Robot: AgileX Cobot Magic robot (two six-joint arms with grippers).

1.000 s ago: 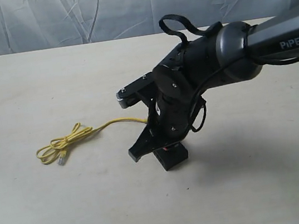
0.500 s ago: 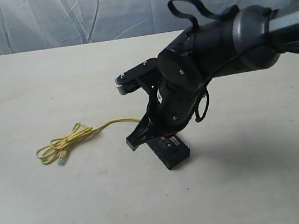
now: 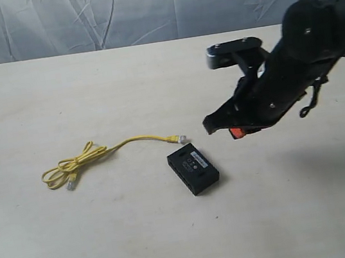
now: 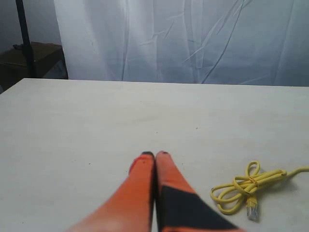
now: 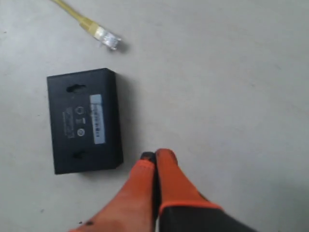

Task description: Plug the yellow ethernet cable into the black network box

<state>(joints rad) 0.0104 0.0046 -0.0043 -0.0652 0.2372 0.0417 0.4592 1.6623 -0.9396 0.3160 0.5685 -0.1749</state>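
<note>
One yellow ethernet cable (image 3: 136,139) lay on the pale table (image 3: 111,242). Its left part was gathered into a small looped bundle (image 3: 68,167), and a single strand ran from there to the right. Both of its clear plugs showed. One plug (image 3: 71,183) rested at the bundle. The other plug (image 5: 108,38) lay just beside a corner of the black network box (image 3: 193,169), apart from it and not inserted.

There was one box, flat on the table near the middle. Its top face carried one pale label (image 5: 96,119) and two small slots (image 5: 76,88).

Two grippers were seen. The right gripper (image 3: 210,125) hung above the table to the right of the box, clear of both box and cable. Its orange fingers (image 5: 169,176) were pressed together with nothing between them. The left gripper (image 4: 154,154) was likewise clenched on nothing, its fingertips meeting over bare table with the cable bundle near it. One creased white curtain (image 3: 142,10) hung behind the table.
</note>
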